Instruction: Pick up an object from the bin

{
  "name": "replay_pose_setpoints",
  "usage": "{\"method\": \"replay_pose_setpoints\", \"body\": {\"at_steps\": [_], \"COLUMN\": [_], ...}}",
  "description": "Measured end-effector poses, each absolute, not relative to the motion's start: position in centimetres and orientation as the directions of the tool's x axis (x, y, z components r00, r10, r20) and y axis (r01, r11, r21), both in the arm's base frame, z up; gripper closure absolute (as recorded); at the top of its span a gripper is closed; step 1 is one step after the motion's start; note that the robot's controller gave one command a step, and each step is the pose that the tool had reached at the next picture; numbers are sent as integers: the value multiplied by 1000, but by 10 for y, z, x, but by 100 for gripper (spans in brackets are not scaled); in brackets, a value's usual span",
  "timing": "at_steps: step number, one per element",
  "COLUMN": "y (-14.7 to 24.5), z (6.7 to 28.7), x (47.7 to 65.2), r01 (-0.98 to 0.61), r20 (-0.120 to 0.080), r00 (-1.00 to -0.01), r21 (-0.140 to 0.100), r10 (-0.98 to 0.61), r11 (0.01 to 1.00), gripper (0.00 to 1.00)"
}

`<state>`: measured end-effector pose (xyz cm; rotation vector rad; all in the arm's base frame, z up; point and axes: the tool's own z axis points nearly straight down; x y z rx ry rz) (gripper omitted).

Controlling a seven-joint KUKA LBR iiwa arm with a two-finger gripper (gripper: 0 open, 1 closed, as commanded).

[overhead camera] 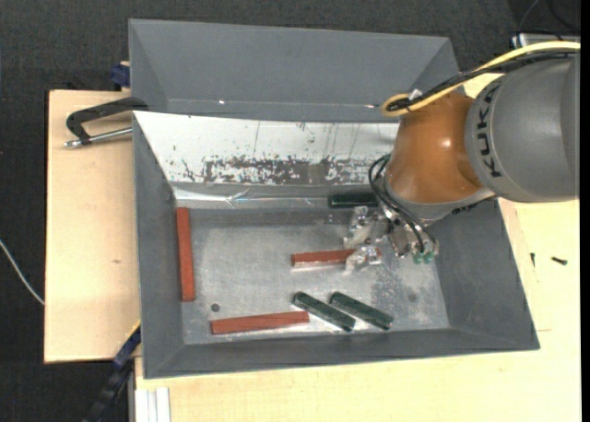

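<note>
My gripper point(361, 251) hangs low over the bin floor, right of centre, under the orange wrist cover. Its tips sit at the right end of a short red-brown bar point(320, 260) lying almost level on the floor; whether they clasp it is hidden. Two dark green bars point(324, 310) point(360, 310) lie side by side just below the gripper, slanting down to the right. A dark green bar point(350, 199) lies at the foot of the back wall, just above the gripper.
A long red-brown bar point(185, 253) lies upright along the left wall. Another red-brown bar point(259, 323) lies along the front edge of the floor. The arm and its orange cover overhang the bin's right side.
</note>
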<state>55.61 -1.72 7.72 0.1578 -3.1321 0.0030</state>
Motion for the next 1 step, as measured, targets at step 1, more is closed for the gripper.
{"method": "replay_pose_setpoints", "body": {"at_steps": [1], "y": [-19], "z": [219], "x": [560], "r01": [-150], "r20": [-8], "r00": [-989], "r21": [-1], "r10": [-150], "r11": [989], "gripper": [100]}}
